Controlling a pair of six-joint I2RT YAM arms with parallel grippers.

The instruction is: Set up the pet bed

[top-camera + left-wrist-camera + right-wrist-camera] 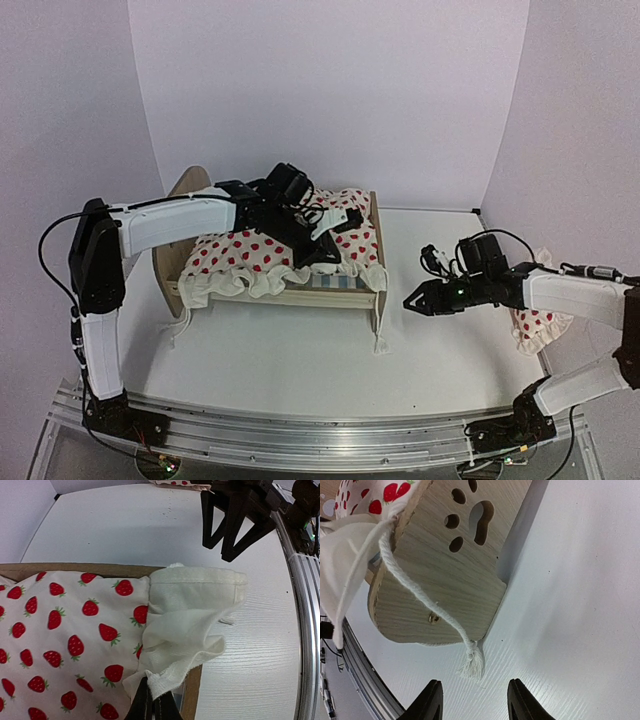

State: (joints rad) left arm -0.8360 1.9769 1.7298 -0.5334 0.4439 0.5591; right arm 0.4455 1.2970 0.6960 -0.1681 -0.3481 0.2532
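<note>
The pet bed (300, 297) stands left of centre, its tall rounded headboard (186, 190) at the left. The red-dotted ruffled duvet (250, 255) lies over it, and a strip of striped mattress (335, 283) shows. My left gripper (322, 258) is over the bed near its low end board (379, 285). In the left wrist view it (152, 707) is shut on the duvet's cream ruffle (190, 625). My right gripper (412, 300) is open and empty just right of that board. The right wrist view (475, 695) shows the board (445, 580) with a paw-print cutout.
A white cord with a tassel (472, 662) hangs from the duvet over the end board to the table; it also shows in the top view (380, 340). The small red-dotted pillow (535, 325) lies at the right under my right arm. White walls close the back and sides.
</note>
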